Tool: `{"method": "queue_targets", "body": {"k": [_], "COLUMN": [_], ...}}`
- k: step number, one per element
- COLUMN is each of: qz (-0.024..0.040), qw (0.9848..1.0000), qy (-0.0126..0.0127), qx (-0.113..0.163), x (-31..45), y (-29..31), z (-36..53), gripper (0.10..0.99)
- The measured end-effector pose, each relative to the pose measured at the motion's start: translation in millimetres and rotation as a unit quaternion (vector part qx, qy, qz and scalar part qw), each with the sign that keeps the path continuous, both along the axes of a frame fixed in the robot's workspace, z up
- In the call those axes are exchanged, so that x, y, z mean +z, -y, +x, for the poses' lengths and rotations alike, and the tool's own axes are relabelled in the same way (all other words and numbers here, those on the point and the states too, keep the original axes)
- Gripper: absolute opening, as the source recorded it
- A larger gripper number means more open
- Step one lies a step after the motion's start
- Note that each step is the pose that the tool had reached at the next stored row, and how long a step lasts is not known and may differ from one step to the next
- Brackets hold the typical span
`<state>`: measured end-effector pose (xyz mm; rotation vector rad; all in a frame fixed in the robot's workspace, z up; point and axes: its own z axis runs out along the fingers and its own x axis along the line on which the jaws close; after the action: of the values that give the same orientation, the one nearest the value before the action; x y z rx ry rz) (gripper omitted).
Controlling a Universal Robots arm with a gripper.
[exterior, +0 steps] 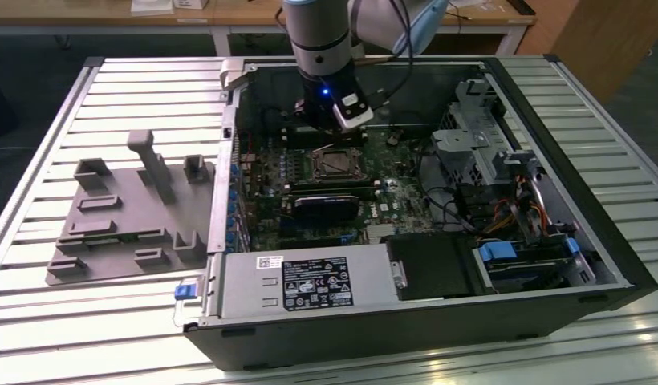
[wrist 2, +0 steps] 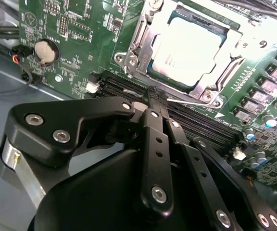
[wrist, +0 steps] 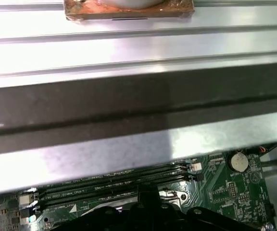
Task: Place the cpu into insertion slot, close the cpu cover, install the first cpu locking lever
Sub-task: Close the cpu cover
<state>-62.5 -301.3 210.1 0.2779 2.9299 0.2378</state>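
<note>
end effector point(wrist 2: 153, 97) beside covered cpu point(wrist 2: 189, 45)

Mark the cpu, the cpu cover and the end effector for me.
cpu point(wrist 2: 189, 48): second wrist view, middle of its silver face.
cpu cover point(wrist 2: 234, 45): second wrist view, frame strip beside the chip.
end effector point(wrist 2: 153, 98): second wrist view, its tip.

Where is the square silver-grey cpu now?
In the second wrist view, the square silver-grey cpu lies framed by the silver metal cpu cover, beside long black slots.
</note>
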Motion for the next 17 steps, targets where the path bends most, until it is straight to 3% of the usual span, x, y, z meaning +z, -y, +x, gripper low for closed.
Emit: {"method": "queue_targets", "body": {"k": [11, 17], "qz": [-0.0001, -0.0001], "qw": [0.9994, 0.9984], "qy": [0.0002, 0.0002], "qx": [-0.036, -0.057], "x": [-2.8, -4.5], "y": [-7.4, -8.0], "z": [-0.4, -0.4], "gripper": [0.102, 0.102]}}
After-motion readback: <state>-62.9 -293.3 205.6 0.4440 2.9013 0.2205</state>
